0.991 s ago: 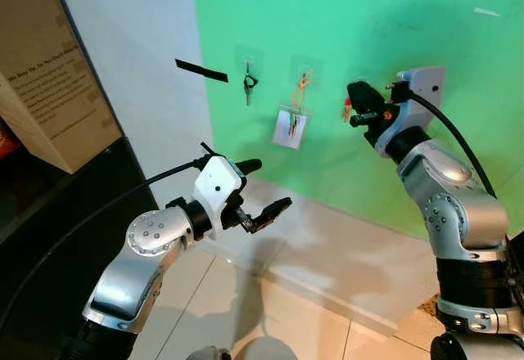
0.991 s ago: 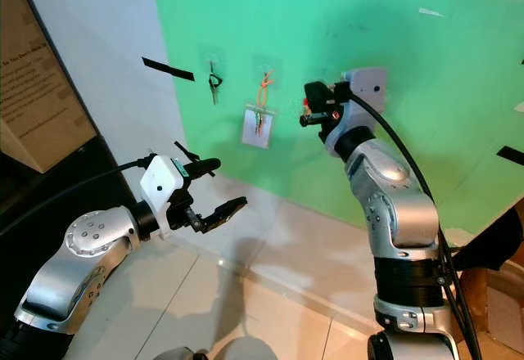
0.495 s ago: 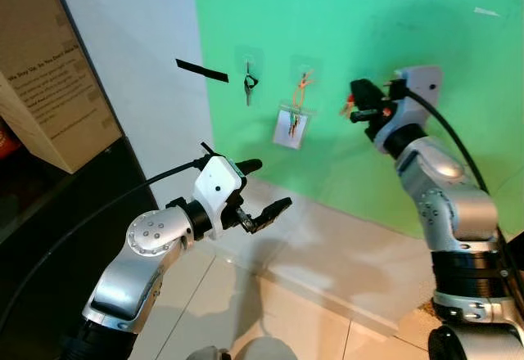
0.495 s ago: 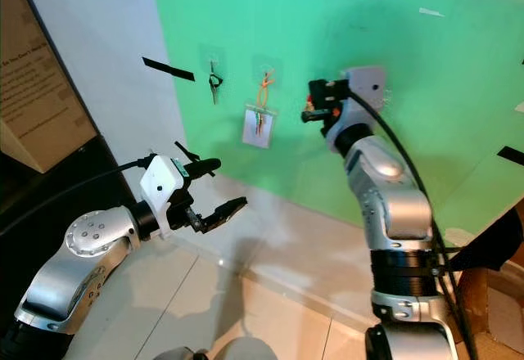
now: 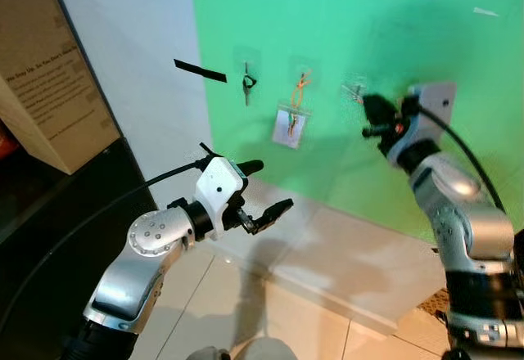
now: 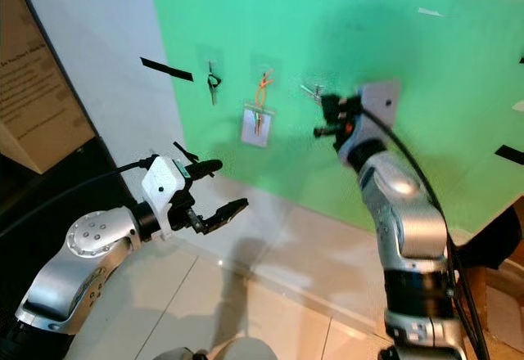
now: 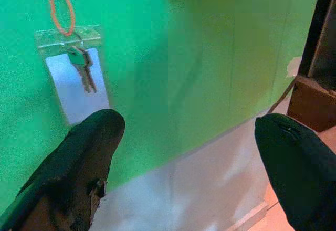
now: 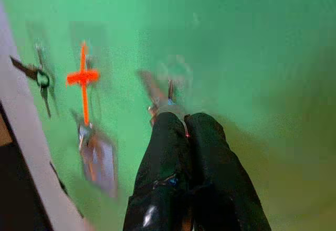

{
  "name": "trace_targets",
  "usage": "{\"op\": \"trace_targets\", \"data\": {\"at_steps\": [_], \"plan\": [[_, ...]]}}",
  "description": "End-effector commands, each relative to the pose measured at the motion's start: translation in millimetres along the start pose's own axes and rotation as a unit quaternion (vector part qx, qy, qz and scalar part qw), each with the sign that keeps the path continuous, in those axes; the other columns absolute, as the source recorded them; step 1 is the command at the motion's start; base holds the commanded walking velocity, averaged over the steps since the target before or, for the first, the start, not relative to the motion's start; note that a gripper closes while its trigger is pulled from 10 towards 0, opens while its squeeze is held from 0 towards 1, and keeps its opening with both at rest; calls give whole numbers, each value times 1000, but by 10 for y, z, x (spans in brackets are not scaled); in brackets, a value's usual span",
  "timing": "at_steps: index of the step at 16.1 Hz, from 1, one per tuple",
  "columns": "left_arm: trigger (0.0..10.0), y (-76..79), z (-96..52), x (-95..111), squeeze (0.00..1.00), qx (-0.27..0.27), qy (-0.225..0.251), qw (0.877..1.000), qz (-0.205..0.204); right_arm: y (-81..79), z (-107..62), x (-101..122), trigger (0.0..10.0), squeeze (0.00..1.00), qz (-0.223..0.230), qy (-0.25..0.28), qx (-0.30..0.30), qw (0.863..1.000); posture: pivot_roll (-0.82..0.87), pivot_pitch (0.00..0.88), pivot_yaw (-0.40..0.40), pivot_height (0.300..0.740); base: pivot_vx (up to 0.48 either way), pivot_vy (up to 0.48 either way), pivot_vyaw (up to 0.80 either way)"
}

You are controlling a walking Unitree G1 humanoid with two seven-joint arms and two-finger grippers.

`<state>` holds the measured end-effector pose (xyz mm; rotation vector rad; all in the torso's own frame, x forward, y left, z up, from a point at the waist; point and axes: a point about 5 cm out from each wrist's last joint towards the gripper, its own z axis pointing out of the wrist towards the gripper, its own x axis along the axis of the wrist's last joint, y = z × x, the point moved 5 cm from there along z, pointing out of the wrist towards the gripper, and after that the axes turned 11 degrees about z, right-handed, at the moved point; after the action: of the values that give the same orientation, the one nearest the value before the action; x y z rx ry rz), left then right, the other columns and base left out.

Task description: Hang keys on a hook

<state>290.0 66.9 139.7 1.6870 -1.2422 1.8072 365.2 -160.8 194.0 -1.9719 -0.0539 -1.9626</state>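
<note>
Brown cardboard, a printed box [image 5: 51, 82], stands at the far left on a dark cabinet [image 5: 49, 229], at about nine o'clock of the scene. Just right of it a strip of black tape [image 5: 201, 71] sticks to the white wall where the green panel [image 5: 393, 41] begins. On that panel a dark bunch of keys [image 5: 247, 83] hangs from the first clear hook. At three o'clock of it, a tagged set of keys [image 5: 292, 123] hangs from the second hook by an orange loop, its pale card and green-headed key clear in the left wrist view [image 7: 79, 71].

Below these, at roughly seven o'clock of the tagged set, the left gripper [image 5: 266, 192] is held out in mid-air over the pale floor tiles [image 5: 286, 311]. Its two black fingers [image 7: 79, 157] are spread wide with nothing between them.

Further right a small silvery set of keys [image 5: 354, 92] sits against the panel at the third hook [image 6: 312, 92], blurred in the right wrist view [image 8: 163, 92]. The right gripper [image 5: 372, 119] is at about four o'clock of it, just beside it. Its fingers [image 8: 199, 152] are pressed together with no gap, and whether their tips touch the keys I cannot tell.
</note>
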Motion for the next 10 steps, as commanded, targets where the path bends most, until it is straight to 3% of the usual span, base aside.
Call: {"op": "trace_targets", "data": {"at_steps": [1,4,10], "plan": [[10000,11,6,35,0,-6,2,1000,9,-48,-8,0,10000,0,-1,-3,10,1000,-113,0,4,740,0,0,0],[10000,9,5,34,0,-7,2,1000,8,-33,-6,-26,10000,0,-3,-7,1,1000,-113,0,5,740,0,0,0],[10000,-9,6,38,0,-2,2,1000,9,-70,45,201,10000,0,-4,30,2,1000,-112,0,-1,740,0,0,0]]}}
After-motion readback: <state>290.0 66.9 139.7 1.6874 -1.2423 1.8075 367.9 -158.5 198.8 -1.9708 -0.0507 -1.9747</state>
